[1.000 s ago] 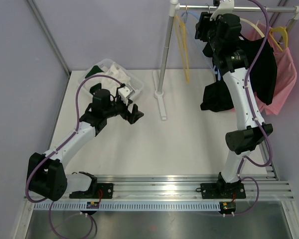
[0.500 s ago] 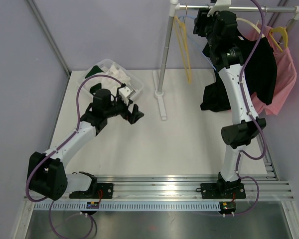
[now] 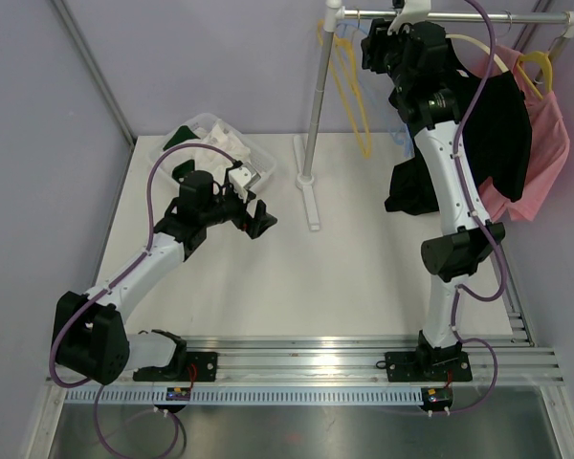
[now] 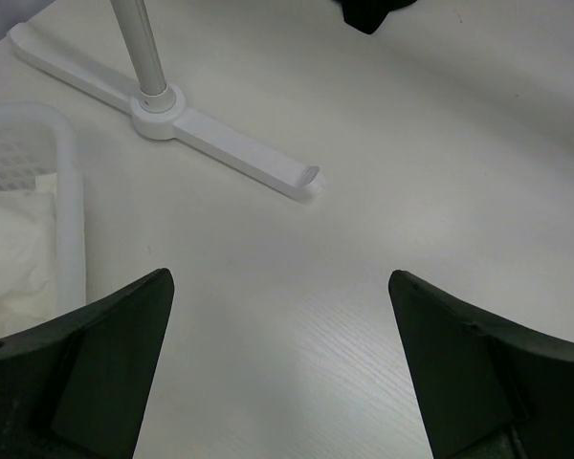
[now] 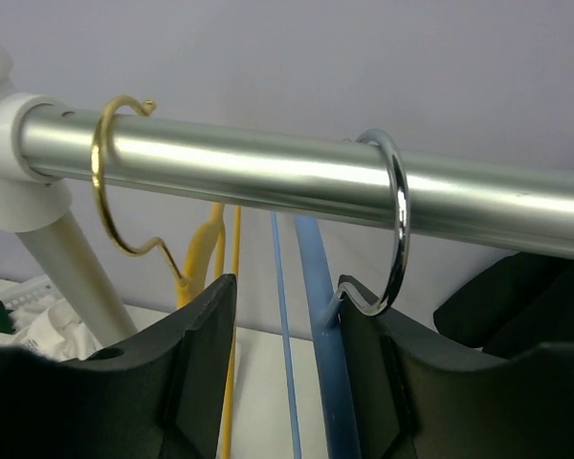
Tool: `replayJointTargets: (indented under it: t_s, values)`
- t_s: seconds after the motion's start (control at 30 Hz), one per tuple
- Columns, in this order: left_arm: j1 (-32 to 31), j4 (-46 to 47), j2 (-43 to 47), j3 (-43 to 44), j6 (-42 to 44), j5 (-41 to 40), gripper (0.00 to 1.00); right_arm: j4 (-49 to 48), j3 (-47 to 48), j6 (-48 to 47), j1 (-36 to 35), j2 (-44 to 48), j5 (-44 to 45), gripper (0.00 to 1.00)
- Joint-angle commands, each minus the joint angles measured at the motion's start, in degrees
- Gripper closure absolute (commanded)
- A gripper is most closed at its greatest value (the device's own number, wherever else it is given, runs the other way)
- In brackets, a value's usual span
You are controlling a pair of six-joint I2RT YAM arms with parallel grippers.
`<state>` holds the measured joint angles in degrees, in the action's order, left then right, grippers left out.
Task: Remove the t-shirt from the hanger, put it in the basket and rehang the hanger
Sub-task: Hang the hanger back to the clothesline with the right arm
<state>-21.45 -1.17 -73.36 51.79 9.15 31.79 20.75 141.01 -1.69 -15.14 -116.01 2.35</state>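
Observation:
The black t-shirt hangs from the rail at the back right, and its lower part droops to the table. My right gripper is raised just under the rail. It is open, and the neck of a blue hanger stands between its jaws against the right finger. That hanger's silver hook sits over the rail. Black cloth shows to the right. My left gripper hovers open and empty over the table.
A yellow hanger with a gold hook hangs left of the blue one. A pink garment hangs at the far right. The rack's post and white foot stand mid-table. A clear bin of cloths sits back left.
My right gripper has moved left along the rail and its jaws have narrowed slightly. The yellow hanger has shifted left. The left arm has not moved.

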Motion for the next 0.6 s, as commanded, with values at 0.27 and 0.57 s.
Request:
replayJointTargets:
  t_s: [0.27,0.57]
  values:
    - [-0.43,1.35,-0.38,2.88,0.78,1.70,0.01,0.69,3.04,-1.12,-3.58,1.75,-2.70,0.47]
    - [-0.52,1.35,-0.64,2.88,0.87,1.70,0.01,-1.06,-1.96,-2.00,-3.67,5.70,1.60,0.30]
